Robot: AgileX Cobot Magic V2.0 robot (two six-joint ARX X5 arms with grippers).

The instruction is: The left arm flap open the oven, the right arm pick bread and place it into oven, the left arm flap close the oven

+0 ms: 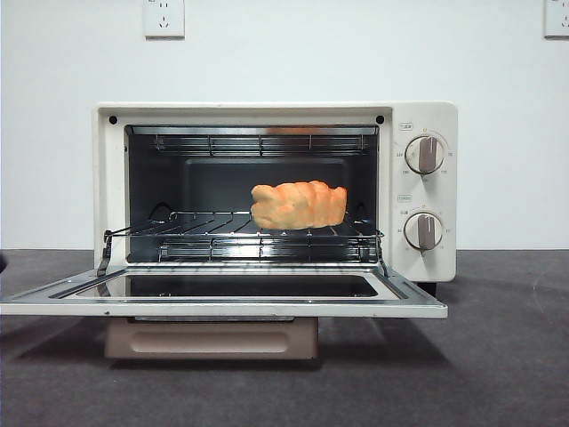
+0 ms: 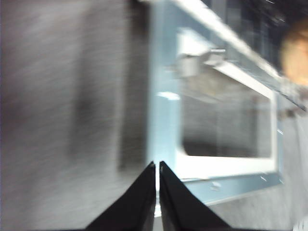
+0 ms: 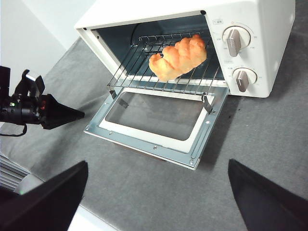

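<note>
Oven point(image 1: 276, 191) door point(image 1: 222, 298) hangs flat open over the grey surface point(image 1: 498, 356). Bread point(image 1: 299, 205) sits on the wire rack point(image 1: 240, 236) inside, toward the knob side. Left tool point(image 2: 157, 166), jaws nearly together and holding nothing, is by the door's edge. Right tool point(image 3: 159, 192) is spread wide, empty, well back from the oven.

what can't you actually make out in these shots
- Dial markings around the oven knobs: too small to read in the front and right wrist views.
- Door handle: front view shows only a part below the open door.
- Bread: left wrist view is motion-blurred, and the frame edge cuts it off.
- Left claw: out of the front view.
- Right claw: only its spread tips show.
</note>
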